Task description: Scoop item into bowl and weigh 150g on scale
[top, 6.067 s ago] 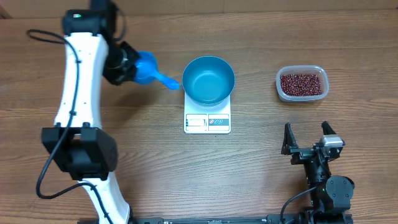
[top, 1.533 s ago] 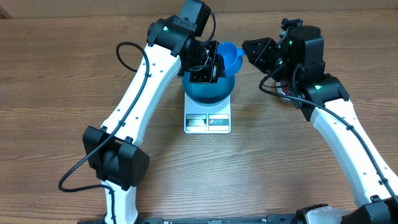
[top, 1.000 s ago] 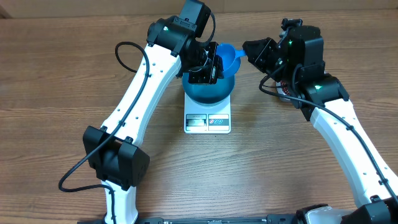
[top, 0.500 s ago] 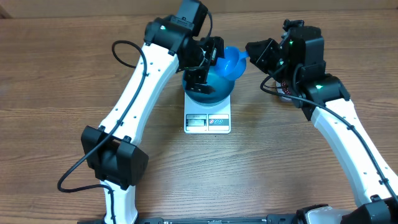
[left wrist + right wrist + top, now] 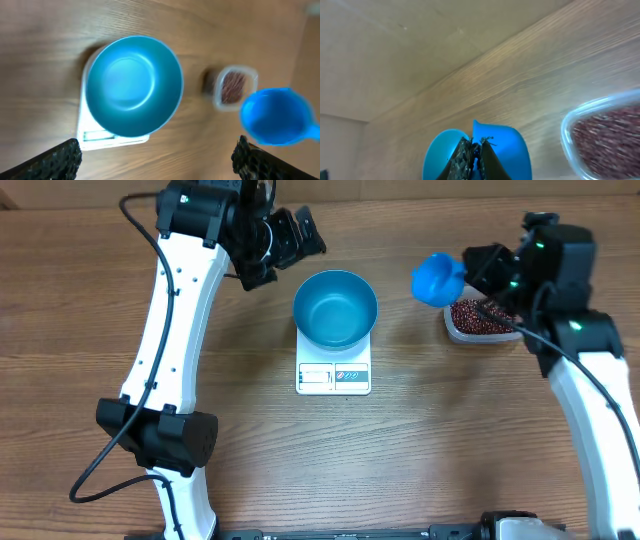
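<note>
Inspecting worktop point(image 5: 200, 470) first: found bowl point(image 5: 335, 308) upright and empty, mouth up, centred on scale point(image 5: 333, 377). Recorded left gripper point(image 5: 305, 240) spread wide, holding nothing, off bowl's far-left side. Found right gripper point(image 5: 475, 270) clamped on handle of scoop point(image 5: 436, 278), long axis left-right, empty cup toward bowl. Noted tub point(image 5: 455, 330) just beside, holding beans point(image 5: 480, 318). Judged beans loose, light, quick to roll and spill: best lifted by scoop, never pinched.
</note>
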### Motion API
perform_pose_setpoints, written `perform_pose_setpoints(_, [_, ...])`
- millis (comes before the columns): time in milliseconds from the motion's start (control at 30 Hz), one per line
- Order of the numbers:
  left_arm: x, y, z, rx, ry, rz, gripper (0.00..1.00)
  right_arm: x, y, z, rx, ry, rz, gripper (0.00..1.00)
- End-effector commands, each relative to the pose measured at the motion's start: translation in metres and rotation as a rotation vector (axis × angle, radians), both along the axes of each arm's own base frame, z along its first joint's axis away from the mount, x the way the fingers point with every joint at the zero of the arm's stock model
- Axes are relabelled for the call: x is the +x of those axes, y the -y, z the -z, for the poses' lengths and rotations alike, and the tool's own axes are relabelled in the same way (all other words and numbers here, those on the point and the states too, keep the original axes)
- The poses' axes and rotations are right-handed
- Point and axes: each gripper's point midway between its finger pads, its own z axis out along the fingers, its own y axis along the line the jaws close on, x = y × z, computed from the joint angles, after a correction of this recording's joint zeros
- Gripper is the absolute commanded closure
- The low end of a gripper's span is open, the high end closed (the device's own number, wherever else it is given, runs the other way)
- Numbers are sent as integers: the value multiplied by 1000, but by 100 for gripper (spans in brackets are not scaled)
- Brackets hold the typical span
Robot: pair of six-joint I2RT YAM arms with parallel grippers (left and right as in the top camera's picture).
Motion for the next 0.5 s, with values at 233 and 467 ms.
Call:
perform_pose_setpoints(233, [-3, 2, -9, 82, 152, 239, 0, -101, 55, -97, -255, 180, 225, 96])
perform_pose_setpoints(467, [-31, -11, 12, 346, 147, 482, 11, -128, 70, -99, -299, 167, 303, 96])
